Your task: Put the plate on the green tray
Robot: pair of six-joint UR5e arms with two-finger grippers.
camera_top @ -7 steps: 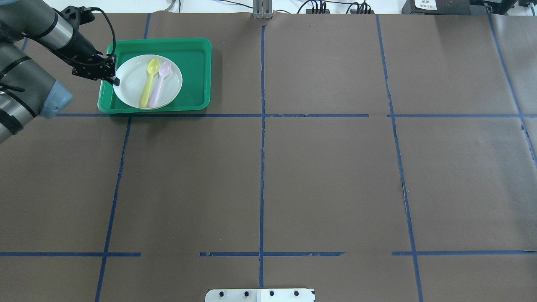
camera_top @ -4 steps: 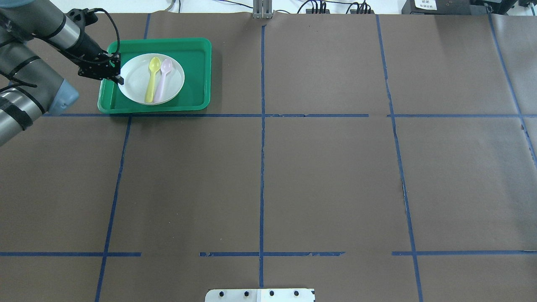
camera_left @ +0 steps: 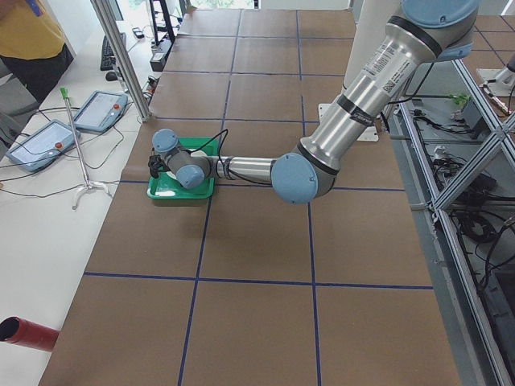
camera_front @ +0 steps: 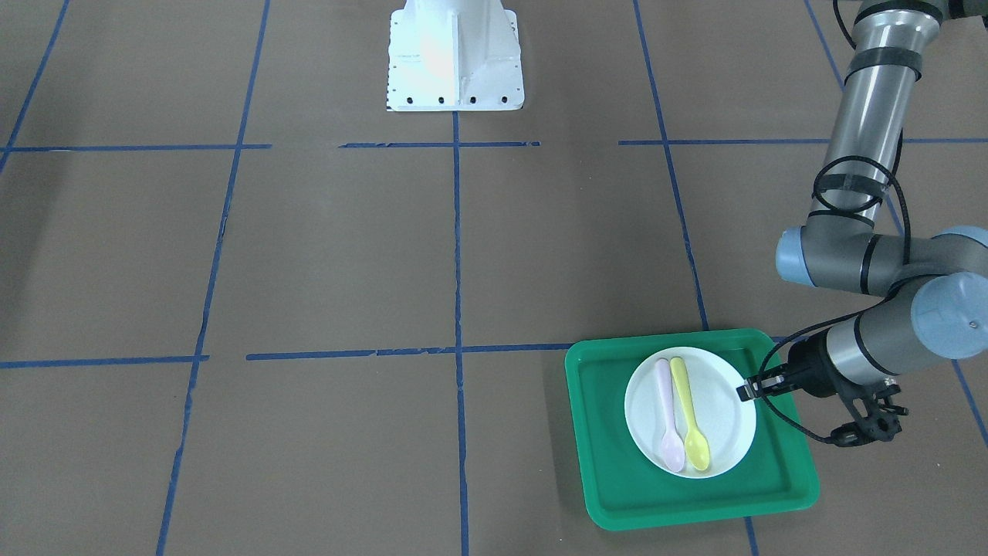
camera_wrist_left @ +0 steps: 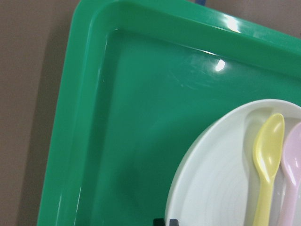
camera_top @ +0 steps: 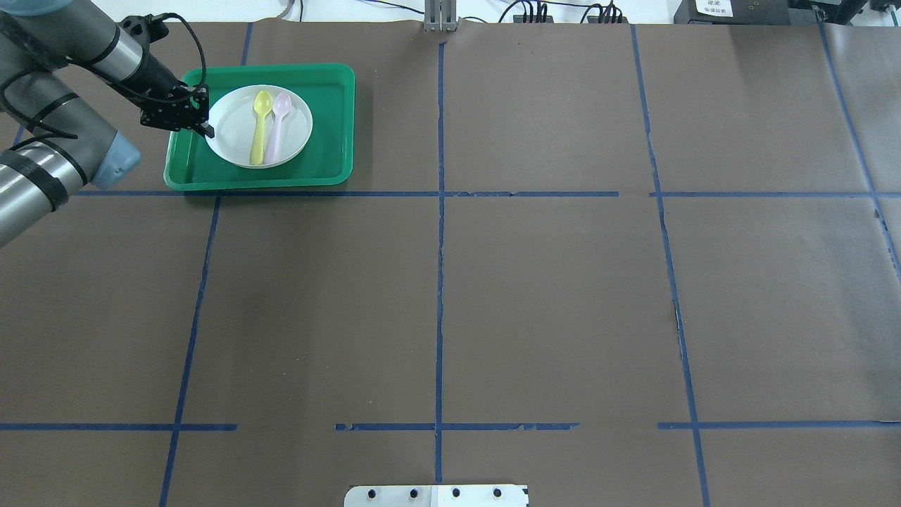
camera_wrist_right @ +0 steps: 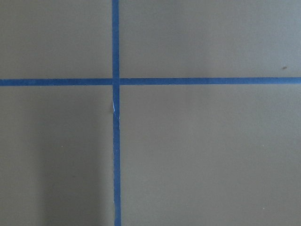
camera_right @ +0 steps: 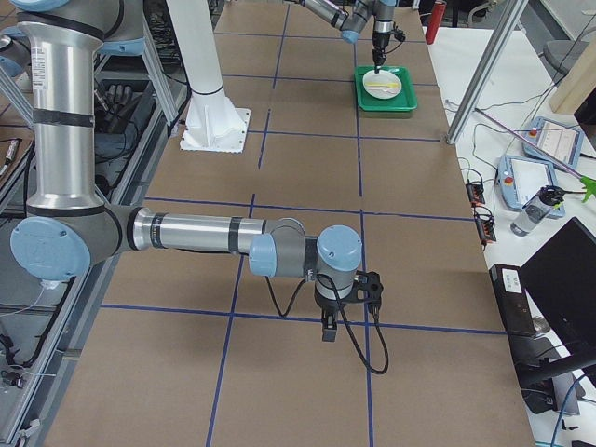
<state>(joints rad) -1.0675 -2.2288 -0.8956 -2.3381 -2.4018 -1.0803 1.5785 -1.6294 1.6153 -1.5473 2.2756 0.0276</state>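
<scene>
The green tray [camera_top: 331, 120] lies at the far left of the table and also shows in the front-facing view [camera_front: 617, 463] and the left wrist view [camera_wrist_left: 131, 117]. A white plate [camera_top: 236, 137] carrying a yellow spoon [camera_top: 260, 127] and a pink spoon [camera_top: 276, 125] is over the tray's middle, low above or on its bottom; I cannot tell which. My left gripper [camera_top: 206, 129] is shut on the plate's left rim [camera_front: 718, 417]. My right gripper [camera_right: 329, 331] hangs over bare table far from the tray; I cannot tell whether it is open or shut.
The table is covered in brown paper with blue tape lines. The white robot base [camera_front: 455, 54] stands at the near edge. An operator [camera_left: 28, 32] and tablets [camera_left: 96, 108] are beyond the table's far edge.
The left gripper has carried the plate with both spoons further onto the tray, away from me and to the right. The plate looks smaller now, so it is lower.
</scene>
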